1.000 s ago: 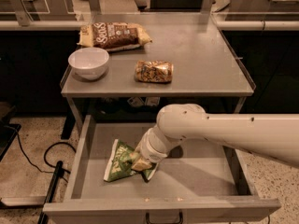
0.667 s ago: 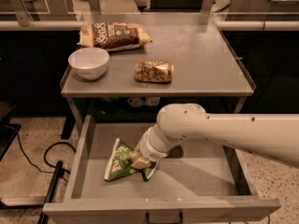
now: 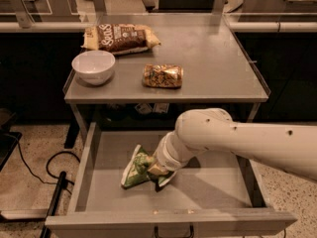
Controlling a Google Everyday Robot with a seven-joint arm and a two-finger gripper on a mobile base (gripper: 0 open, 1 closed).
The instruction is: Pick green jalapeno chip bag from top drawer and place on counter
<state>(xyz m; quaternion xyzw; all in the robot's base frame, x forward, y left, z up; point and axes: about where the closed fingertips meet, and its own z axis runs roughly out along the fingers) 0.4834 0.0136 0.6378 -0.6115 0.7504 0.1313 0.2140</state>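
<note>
A little has moved in the last second: the end effector (image 3: 158, 171) has shut on the green jalapeno chip bag (image 3: 135, 168) and begun to lift it.

- Bag is held just off the floor of the top drawer (image 3: 218, 187), which is pulled out past the worktop (image 3: 213, 58) front edge. It sits left of centre, below the front-left part of that edge.
- End effector is down in the drawer on the bag's right end, touching it. Spread or pinching: pinching.
- Handling, judged: light, soft crumpled foil that is slick and gives under pressure. Contents are brittle, so pinch gently. Best hold is a raised fold or the flat sealed edge, not the puffed middle.
- Orientation: long axis seems roughly parallel to the worktop front edge, slightly skewed. The white sealed edge points to the left side and the other end is hidden under the end effector.
</note>
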